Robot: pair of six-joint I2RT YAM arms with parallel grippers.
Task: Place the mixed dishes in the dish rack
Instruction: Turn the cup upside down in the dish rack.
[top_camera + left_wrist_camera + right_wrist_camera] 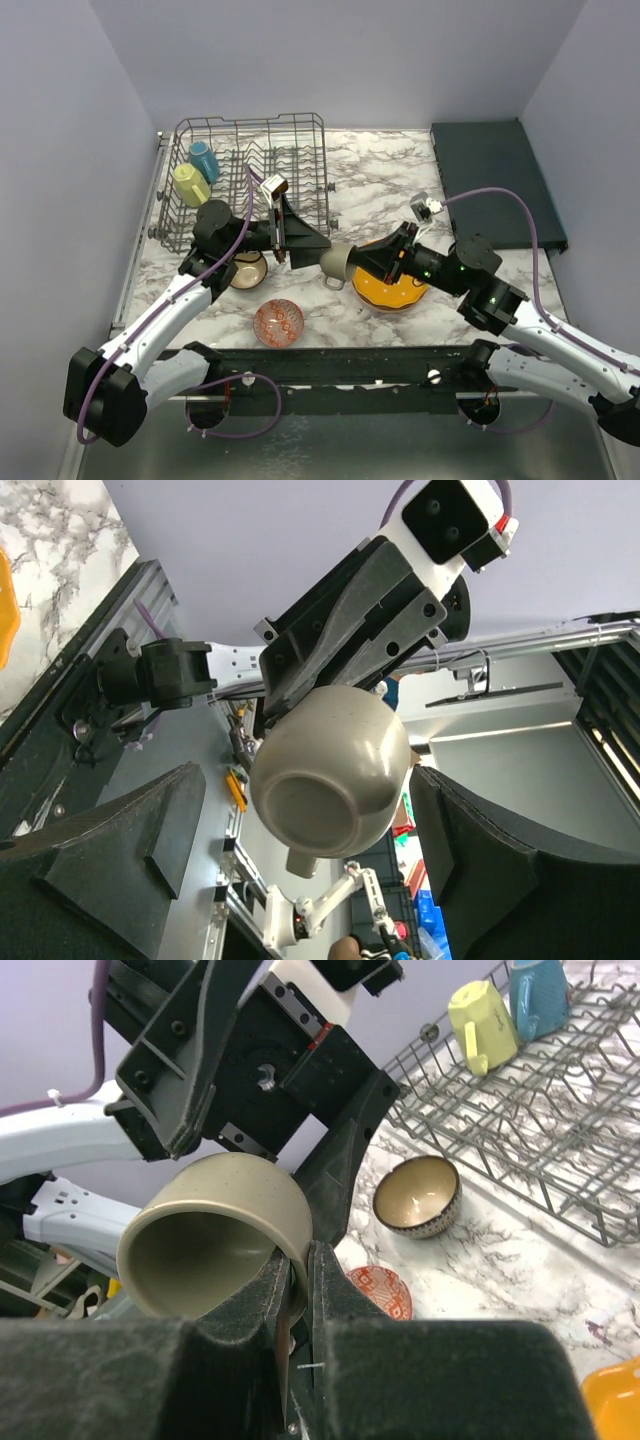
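The small grey cup point(338, 262) is up off the table at the middle of the top view, lying on its side between the two arms, just left of the orange plate point(390, 290). The right gripper point(358, 258) has it by the rim. In the right wrist view its fingers point(335, 1295) are pressed together on the cup wall, one inside and one outside. The left gripper point(318, 243) faces it from the left with its jaws spread wide and the cup's base towards it.

This looks to me like a hand-over. The cup is being passed to the arm nearer the dish rack point(300, 120), which stands at the upper left with the blue mug point(204, 160) and the yellow-green mug point(190, 185) already in it. I would say the left jaws must next close squarely on the cup's body before the right lets go. A rounded wall could slip if it is caught off-centre.

The left wrist view shows what the overhead does not. The cup's underside sits between the two pads point(120, 850), with a gap on each side as far as I can tell. The right wrist view alone shows the rim pinch, and also the brown bowl point(418, 1197) and the red-patterned bowl point(380, 1292) waiting on the marble.
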